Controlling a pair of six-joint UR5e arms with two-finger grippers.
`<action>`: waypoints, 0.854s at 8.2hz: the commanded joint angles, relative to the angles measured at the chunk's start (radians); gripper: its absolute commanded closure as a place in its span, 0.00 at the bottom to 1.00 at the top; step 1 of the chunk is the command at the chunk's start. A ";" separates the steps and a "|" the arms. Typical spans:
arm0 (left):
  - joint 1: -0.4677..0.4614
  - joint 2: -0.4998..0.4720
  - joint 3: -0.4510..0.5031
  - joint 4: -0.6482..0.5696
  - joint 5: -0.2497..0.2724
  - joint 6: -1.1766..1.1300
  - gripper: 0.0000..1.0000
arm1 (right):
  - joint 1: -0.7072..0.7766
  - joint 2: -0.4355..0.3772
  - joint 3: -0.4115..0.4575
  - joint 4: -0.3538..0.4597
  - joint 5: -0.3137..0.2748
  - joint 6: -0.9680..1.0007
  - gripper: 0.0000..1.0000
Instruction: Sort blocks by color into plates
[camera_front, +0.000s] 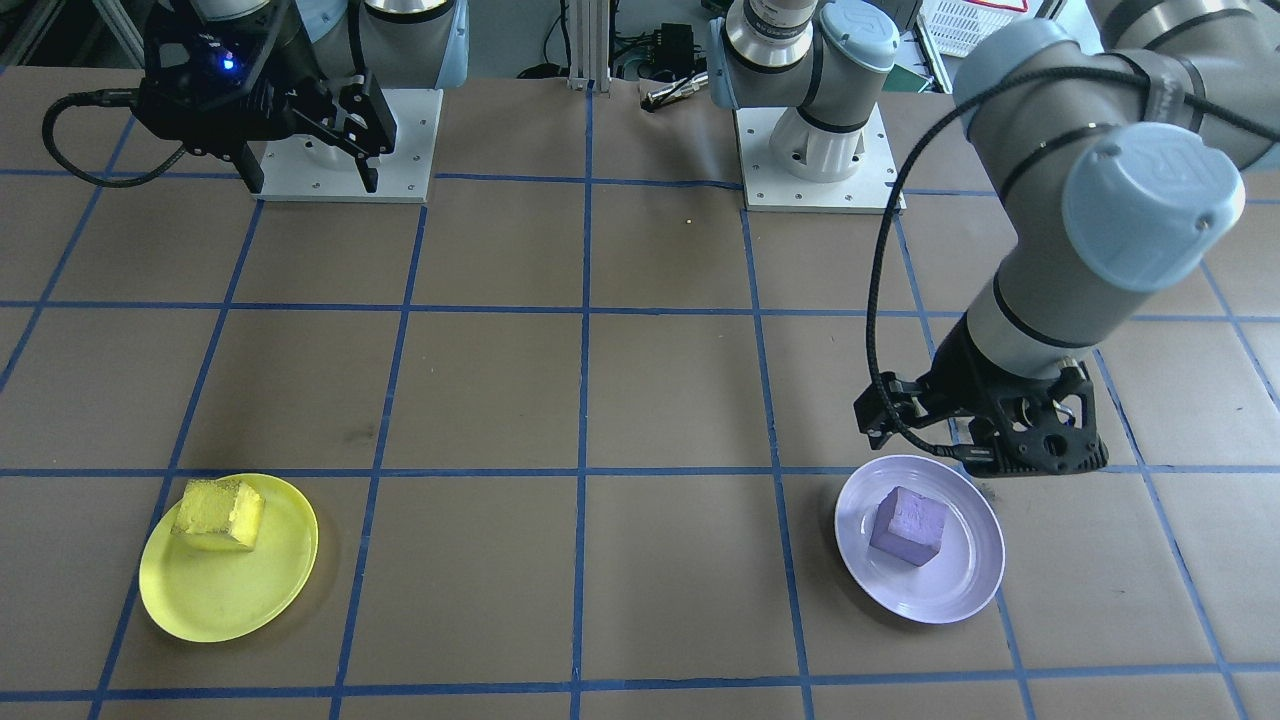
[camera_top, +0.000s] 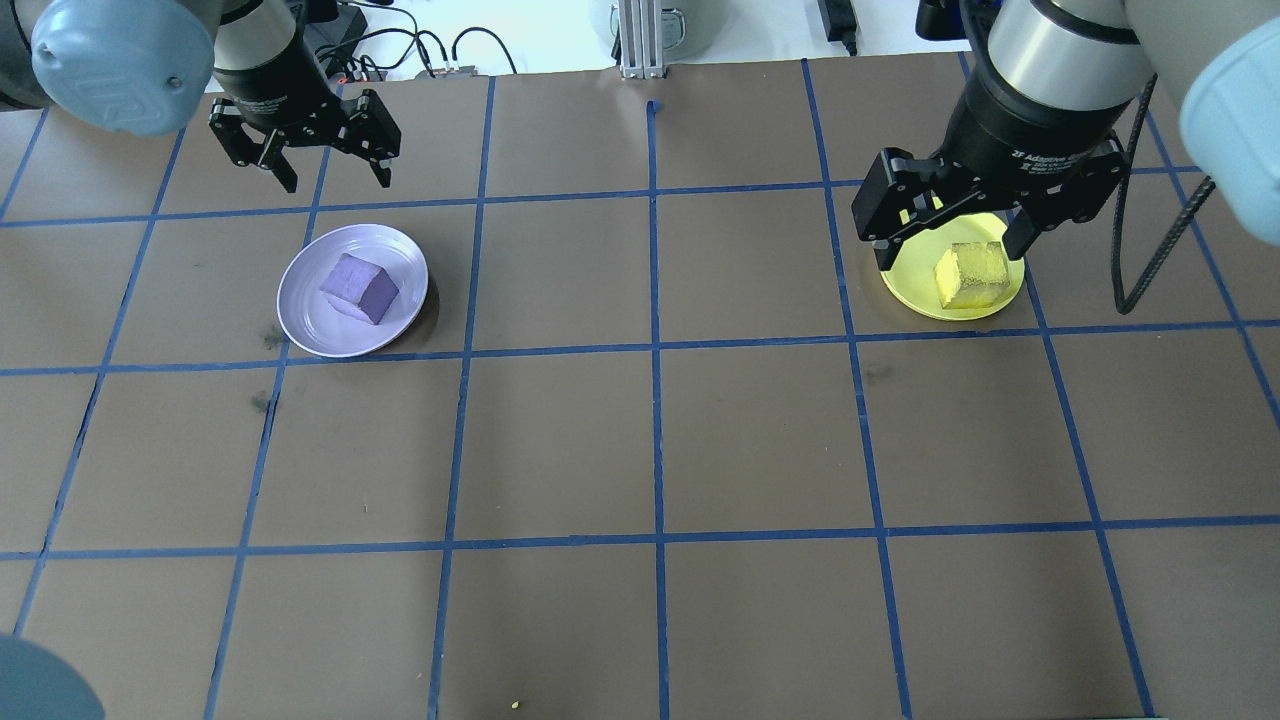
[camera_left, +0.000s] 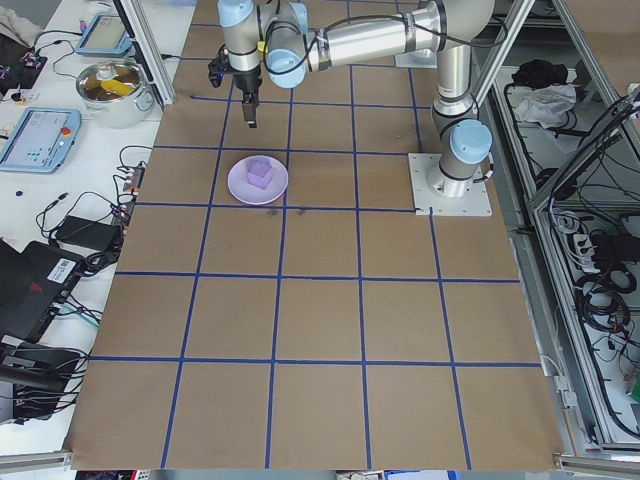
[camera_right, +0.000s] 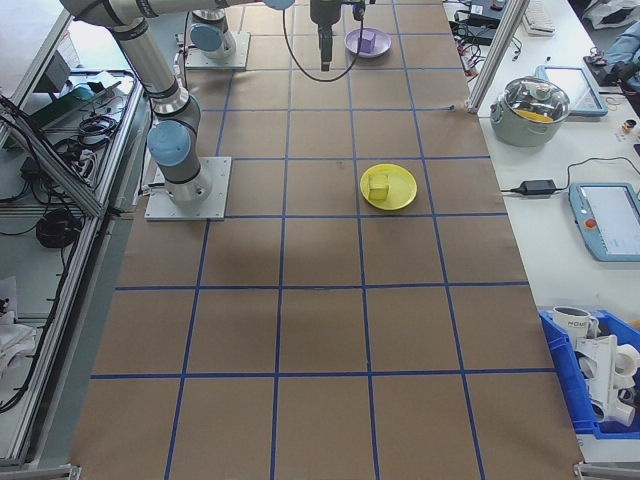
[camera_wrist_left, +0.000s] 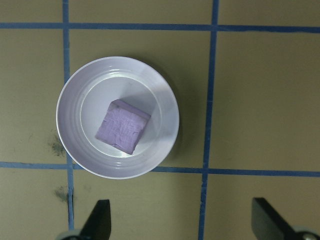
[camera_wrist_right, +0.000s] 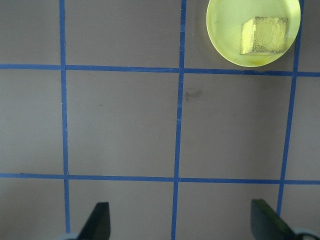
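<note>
- Brown gridded table is carrying both plates.
- Left gripper is hanging open, empty, just beyond lavender plate holding purple block.
- Right gripper is hovering open; yellow block is sitting in yellow plate below it.

A lidded steel pot (yellow contents inside) sits beside a tablet and 1 blue bin.

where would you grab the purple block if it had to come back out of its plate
Probably from straight above, fingers closing on two opposite flat side faces of the purple block. It lies flat, mid lavender plate, turned askew to the grid, so rotate the left gripper to match; the shallow rim blocks a side approach.
</note>
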 joint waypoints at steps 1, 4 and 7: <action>-0.121 0.093 -0.001 -0.038 0.002 -0.105 0.00 | -0.002 0.000 0.000 -0.001 -0.002 0.000 0.00; -0.125 0.104 -0.009 -0.038 0.007 -0.112 0.00 | -0.002 0.000 0.000 -0.004 -0.002 0.002 0.00; -0.126 0.119 -0.012 -0.043 0.007 -0.112 0.00 | -0.002 0.003 0.000 -0.010 0.000 0.000 0.00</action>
